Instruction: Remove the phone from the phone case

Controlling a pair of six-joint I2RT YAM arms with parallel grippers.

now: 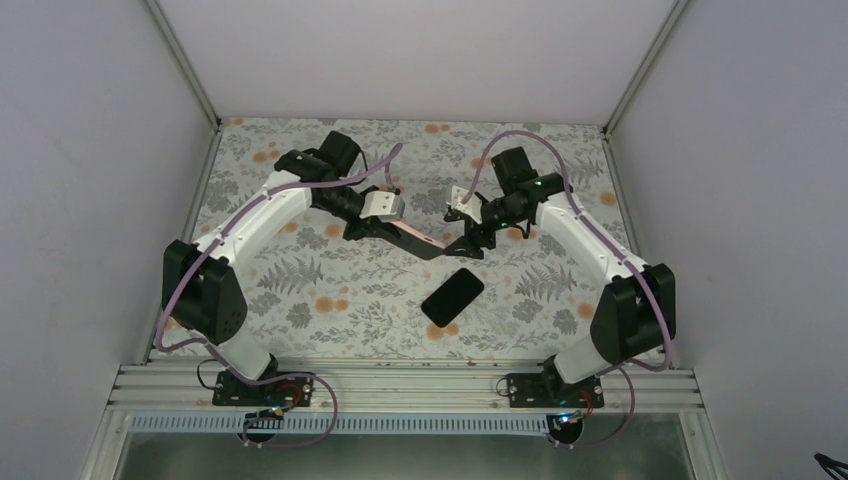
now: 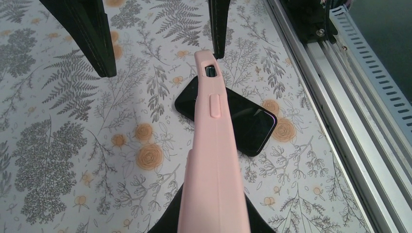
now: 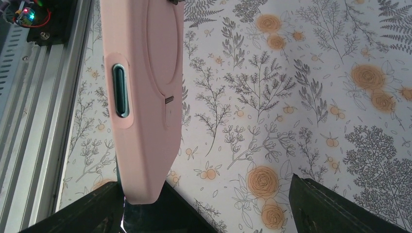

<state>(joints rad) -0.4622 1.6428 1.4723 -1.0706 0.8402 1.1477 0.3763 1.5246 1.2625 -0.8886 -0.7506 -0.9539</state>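
My left gripper (image 1: 402,232) is shut on the pink phone case (image 1: 425,240) with a phone still in it and holds it edge-up above the table. In the left wrist view the case (image 2: 214,160) runs up from my left gripper (image 2: 214,225). A second, black phone (image 1: 452,296) lies bare and flat on the floral table, below the case (image 2: 250,121). My right gripper (image 1: 468,240) is open at the case's far end. In the right wrist view the case (image 3: 141,97) hangs over the left finger (image 3: 82,211) without being clamped; the right finger (image 3: 340,208) stands well apart.
The floral tablecloth (image 1: 330,300) covers the table. The aluminium rail (image 1: 400,385) runs along the near edge, just past the phone, and shows in the left wrist view (image 2: 340,97). White walls enclose the left, right and back sides.
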